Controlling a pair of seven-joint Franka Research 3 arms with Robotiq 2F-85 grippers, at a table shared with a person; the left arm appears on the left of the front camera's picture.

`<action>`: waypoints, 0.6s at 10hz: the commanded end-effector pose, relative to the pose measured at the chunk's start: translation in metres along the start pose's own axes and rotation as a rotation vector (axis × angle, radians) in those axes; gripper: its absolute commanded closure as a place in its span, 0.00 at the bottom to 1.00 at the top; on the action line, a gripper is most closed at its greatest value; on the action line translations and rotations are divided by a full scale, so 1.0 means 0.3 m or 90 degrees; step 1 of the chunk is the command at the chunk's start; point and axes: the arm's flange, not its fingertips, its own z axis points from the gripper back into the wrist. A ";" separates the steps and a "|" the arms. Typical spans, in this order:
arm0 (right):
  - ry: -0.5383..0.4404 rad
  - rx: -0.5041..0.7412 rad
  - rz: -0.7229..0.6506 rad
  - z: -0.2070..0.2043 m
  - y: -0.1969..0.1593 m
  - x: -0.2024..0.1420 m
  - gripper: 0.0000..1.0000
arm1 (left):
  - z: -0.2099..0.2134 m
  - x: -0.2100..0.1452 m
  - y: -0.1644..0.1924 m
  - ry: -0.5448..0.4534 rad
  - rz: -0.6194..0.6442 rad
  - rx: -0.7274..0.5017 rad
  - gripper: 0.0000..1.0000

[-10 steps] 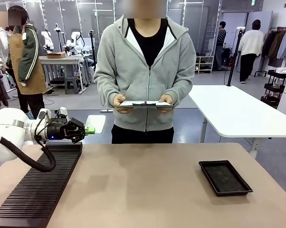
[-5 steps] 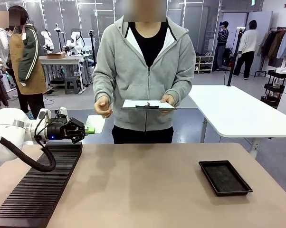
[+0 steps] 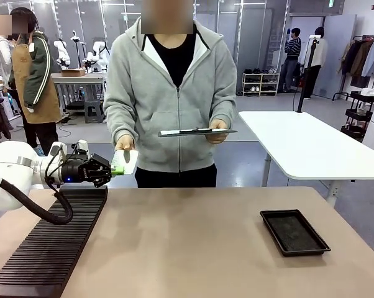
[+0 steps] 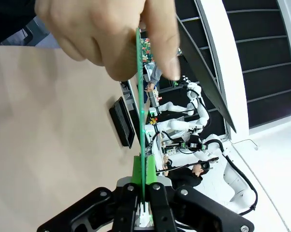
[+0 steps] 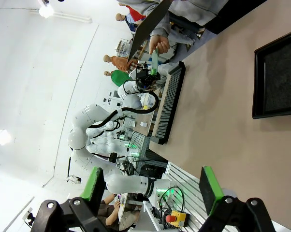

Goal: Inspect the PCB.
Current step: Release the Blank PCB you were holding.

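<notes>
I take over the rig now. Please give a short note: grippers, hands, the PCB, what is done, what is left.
Left gripper: shut on the PCB, held out near the rack's far end.
Right gripper: open, empty.
Person: one hand pinches the PCB's far end, the other hand holds a clipboard.
Done: PCB presented, both hold it.
Left: probably release it; inspection not yet done.

The thin flat rectangular circuit board (image 3: 126,160) is green-edged and pale-faced. The left gripper (image 3: 117,169) is black with bright green pads (image 4: 137,170). Near left lies a ribbed black rack (image 3: 50,242); right, a plain black shallow tray (image 3: 294,231); tan table (image 3: 187,254) beneath.
</notes>
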 end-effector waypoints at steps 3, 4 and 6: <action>-0.002 0.004 0.006 0.003 0.007 0.003 0.00 | -0.002 0.000 0.003 0.000 -0.002 0.008 0.97; -0.002 0.004 0.006 0.003 0.007 0.003 0.00 | -0.002 0.000 0.003 0.000 -0.002 0.008 0.97; -0.002 0.004 0.006 0.003 0.007 0.003 0.00 | -0.002 0.000 0.003 0.000 -0.002 0.008 0.97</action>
